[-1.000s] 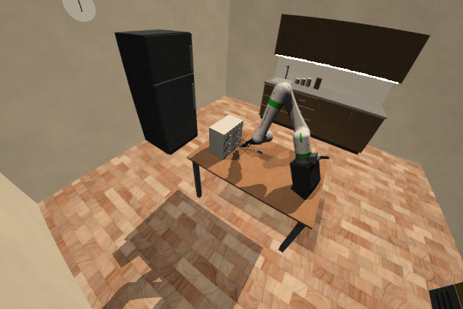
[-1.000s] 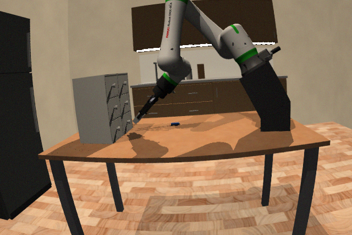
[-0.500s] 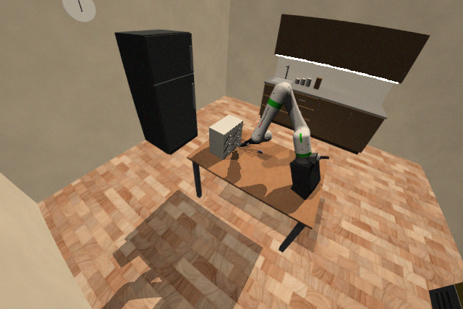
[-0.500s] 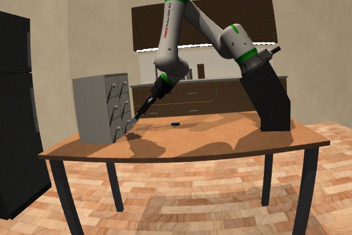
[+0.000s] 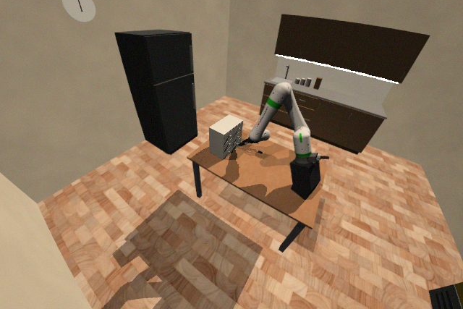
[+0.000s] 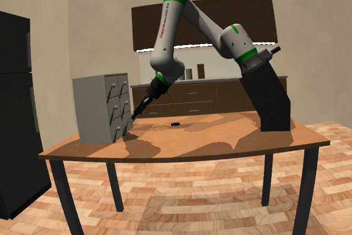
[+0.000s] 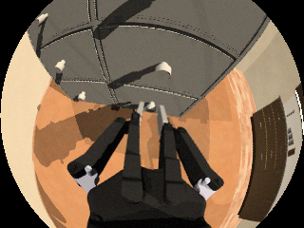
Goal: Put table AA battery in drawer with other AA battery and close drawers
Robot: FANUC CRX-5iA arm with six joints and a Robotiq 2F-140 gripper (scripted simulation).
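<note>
The small grey chest point(image 5: 223, 136) stands at the left end of the table, also in the exterior view point(image 6: 102, 108). It has two columns of drawers with white knob handles, and all look pushed in. My gripper point(image 6: 133, 116) is low at the chest's front, by the bottom drawer of the column nearer the arm. In the wrist view my fingers stand narrowly apart with a gap and hold nothing. A small white handle point(image 7: 150, 105) shows right at their tips. The blue AA battery point(image 6: 175, 124) lies on the table, to the right of the gripper.
The arm's black base block point(image 6: 265, 98) stands on the table's right part. A black fridge point(image 5: 160, 87) stands behind the chest, off the table. Kitchen counters point(image 5: 325, 111) line the back wall.
</note>
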